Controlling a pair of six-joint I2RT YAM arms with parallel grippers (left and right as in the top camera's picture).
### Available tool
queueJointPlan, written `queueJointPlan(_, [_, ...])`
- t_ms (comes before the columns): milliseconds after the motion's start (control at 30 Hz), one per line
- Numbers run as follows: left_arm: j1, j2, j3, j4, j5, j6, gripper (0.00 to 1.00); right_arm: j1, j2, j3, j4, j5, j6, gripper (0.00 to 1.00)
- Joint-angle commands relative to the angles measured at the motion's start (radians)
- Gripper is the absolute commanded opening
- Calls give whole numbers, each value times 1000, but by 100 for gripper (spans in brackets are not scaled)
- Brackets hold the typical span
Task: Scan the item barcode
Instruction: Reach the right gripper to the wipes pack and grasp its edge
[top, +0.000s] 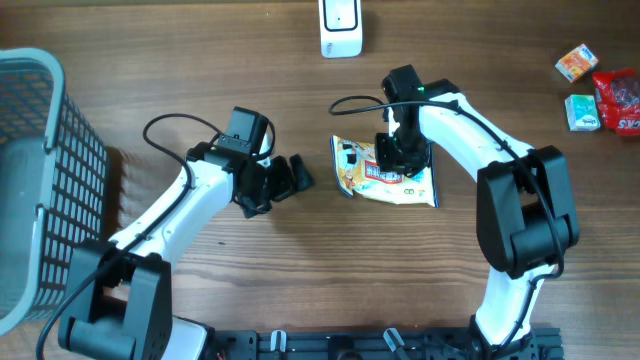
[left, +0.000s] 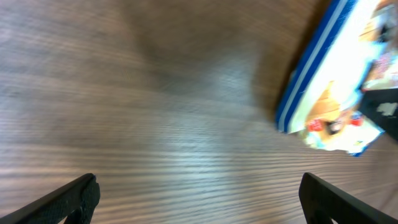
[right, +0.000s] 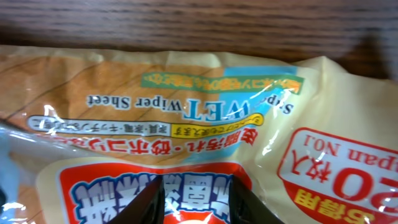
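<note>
Right pincer (right: 197, 198) at wipes pack (top: 358, 168), grip unclear; label reads "WET Wiper Sheet"; left pincer (left: 199, 196) spread.

Overhead: looks straight down on the bench (top: 200, 60), mid-range, whole workspace in frame. Left wrist: low, skimming along the wood, blurred, wipes packet (left: 323, 81) at the frame's right edge. Right wrist: almost on top of that packet, print upside down, sliver of bench along the top. The packet shows in all three views.
</note>
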Motion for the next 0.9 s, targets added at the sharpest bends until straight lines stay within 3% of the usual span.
queueJointPlan(0, [-73, -5, 6, 95, 54, -17, 100, -6, 14, -7, 10, 88, 13, 38])
queueJointPlan(67, [-126, -5, 6, 170, 47, -18, 100, -6, 14, -7, 31, 60, 14, 38])
queueJointPlan(167, [-194, 11, 6, 243, -101, -100, 79, -6, 14, -7, 60, 29, 15, 38])
queueJointPlan(200, [-211, 32, 6, 251, -172, -161, 83, -6, 15, -7, 69, 25, 15, 38])
queueJointPlan(233, [-219, 60, 6, 275, -171, -174, 94, -6, 16, -7, 71, 22, 14, 38])
queueJointPlan(333, [-220, 124, 6, 323, -117, -174, 99, -5, 22, -7, 71, 22, 14, 39])
queueJointPlan(533, [-220, 263, 6, 522, 96, -171, 100, -5, 36, -7, 80, 22, 14, 40])
queueJointPlan(600, [-220, 287, 7, 541, 96, -171, 100, -5, 36, -7, 81, 22, 14, 40])
queueJointPlan(700, [-220, 298, 6, 533, 95, -171, 69, -5, 36, -7, 84, 23, 14, 40])
queueJointPlan(867, [-204, 296, 7, 488, 95, -139, 35, -5, 36, -7, 79, 23, 11, 39])
